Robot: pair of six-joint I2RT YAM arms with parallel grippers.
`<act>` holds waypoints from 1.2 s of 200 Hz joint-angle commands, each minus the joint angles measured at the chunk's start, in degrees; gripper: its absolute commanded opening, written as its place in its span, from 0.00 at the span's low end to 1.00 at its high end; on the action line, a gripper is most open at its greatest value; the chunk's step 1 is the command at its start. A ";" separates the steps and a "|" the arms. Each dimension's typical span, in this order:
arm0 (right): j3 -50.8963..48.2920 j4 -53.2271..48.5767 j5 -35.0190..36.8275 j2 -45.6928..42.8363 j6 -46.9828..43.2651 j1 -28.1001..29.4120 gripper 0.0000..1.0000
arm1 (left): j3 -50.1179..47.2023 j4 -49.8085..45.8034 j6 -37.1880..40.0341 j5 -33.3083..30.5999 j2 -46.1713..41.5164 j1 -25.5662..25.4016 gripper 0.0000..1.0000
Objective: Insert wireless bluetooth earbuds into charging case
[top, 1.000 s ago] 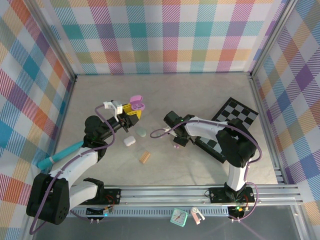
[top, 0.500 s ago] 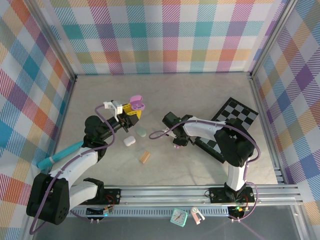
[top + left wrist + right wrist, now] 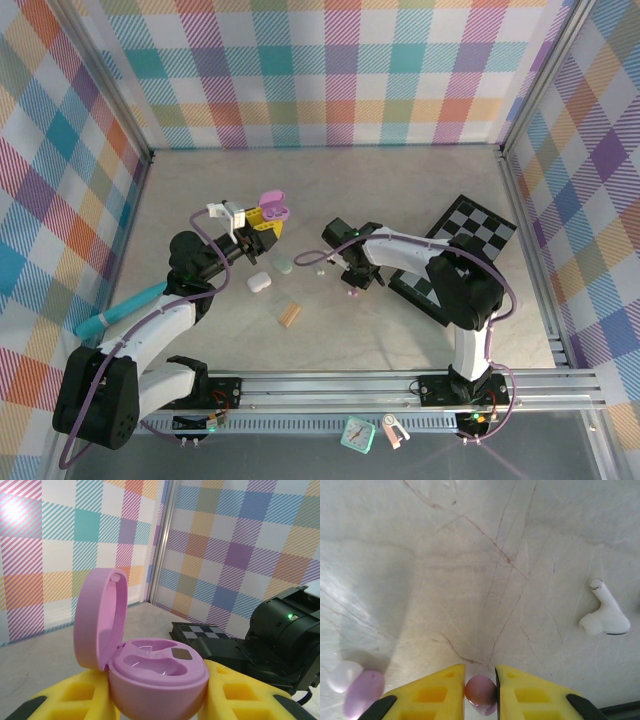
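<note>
Marble tabletop, left claw holding pink case (open)

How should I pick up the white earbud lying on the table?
From straight above: the white earbud lies flat on the table, nothing touching it. Set the jaws across its straight stem, just by the rounded head, which could slip. The right gripper holds a purple bud now.

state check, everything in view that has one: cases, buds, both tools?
pink charging case: lid open, wells empty
left tool: shut on pink charging case
right tool: shut on purple earbud
white earbud: loose, lying on its side
second purple earbud: loose, ungripped
white case: lid shut
pale green case: lid shut
</note>
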 commanded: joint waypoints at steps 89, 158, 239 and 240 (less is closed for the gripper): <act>1.62 -4.51 -17.81 -7.15 15.47 -7.40 0.23 | 0.75 0.55 1.87 -0.71 -0.55 0.74 0.31; -0.72 -0.57 -33.52 -14.96 17.87 -13.99 0.23 | 1.35 -6.23 8.55 -1.36 0.17 -2.58 0.31; -1.30 1.76 -46.66 -23.06 20.09 -16.48 0.23 | 0.70 1.78 9.83 0.15 7.15 -9.35 0.30; -1.30 1.76 -46.84 -23.15 20.18 -16.46 0.23 | 0.70 2.01 9.78 0.23 7.31 -9.50 0.30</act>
